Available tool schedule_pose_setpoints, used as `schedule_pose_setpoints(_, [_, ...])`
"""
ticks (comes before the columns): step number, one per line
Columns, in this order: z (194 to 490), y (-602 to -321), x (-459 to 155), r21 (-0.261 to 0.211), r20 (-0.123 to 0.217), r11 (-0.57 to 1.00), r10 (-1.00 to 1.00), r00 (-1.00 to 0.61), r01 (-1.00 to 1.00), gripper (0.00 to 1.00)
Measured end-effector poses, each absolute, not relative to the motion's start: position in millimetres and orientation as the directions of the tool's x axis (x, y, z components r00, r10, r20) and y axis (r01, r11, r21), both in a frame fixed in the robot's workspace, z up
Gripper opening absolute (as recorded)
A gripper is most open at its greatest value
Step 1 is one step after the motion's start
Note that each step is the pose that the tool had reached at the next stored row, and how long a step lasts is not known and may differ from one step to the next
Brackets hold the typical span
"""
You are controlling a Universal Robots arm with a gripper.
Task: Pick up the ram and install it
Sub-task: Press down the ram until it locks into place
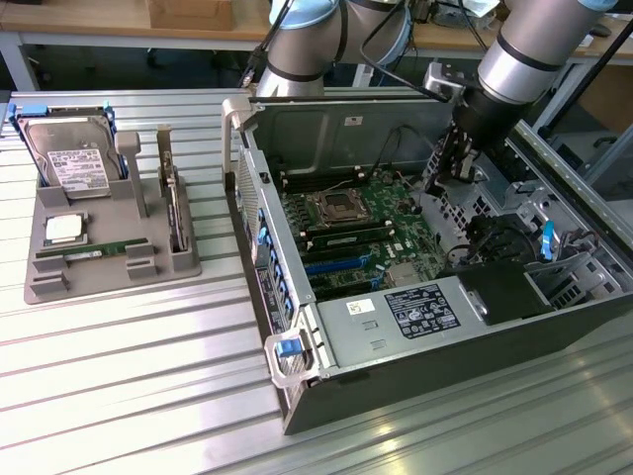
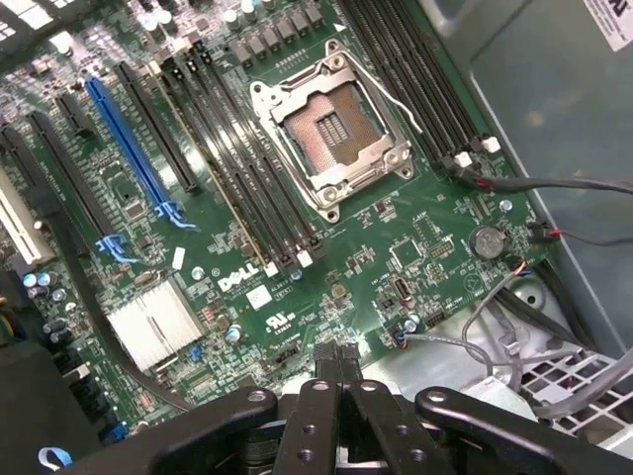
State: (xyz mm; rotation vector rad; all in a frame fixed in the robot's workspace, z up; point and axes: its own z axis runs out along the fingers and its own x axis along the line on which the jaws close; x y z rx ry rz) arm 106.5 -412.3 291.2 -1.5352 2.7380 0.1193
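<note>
Gripper (image 2: 339, 371) is closed, fingers pressed together, nothing between them. It hangs inside the open computer case (image 1: 396, 376), above the motherboard (image 2: 415, 247), at the board's edge near the bare metal floor of the case.

In the exterior view the arm (image 1: 534, 49) comes down at about 1 o'clock from the case's centre, gripper (image 1: 450, 163) over the far right part of the board.

The ram (image 1: 94, 251) is not in hand. It stands on its long edge in the grey parts tray (image 1: 109, 272) outside the case, at roughly 9 o'clock from the case, well apart from the gripper. In the same tray: hard drive (image 1: 67, 158) at the back, processor chip (image 1: 63, 230) just behind the ram. A second stick (image 1: 175, 213) appears to stand on edge in the tray's right-hand holder, can't say for sure.

On the board, the processor socket (image 2: 331, 129) is open and empty. Long memory slots (image 2: 247, 168) run on both sides of it. From the wrist view they look unfilled; in the exterior view I can't tell.

Judgement: pick step not done, we're at the start. Next move calls for opening the jaws, travelling across to the tray, and lining the fingers across the stick's thin top edge. It's a thin part on edge in a slotted holder, so there's little margin.
</note>
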Motion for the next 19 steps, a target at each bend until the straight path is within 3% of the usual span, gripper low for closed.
schedule_pose_setpoints(19, [291.1,-412.3,106.5,0.066,-0.037,0.693,-0.717,-0.696,-0.718,0.1])
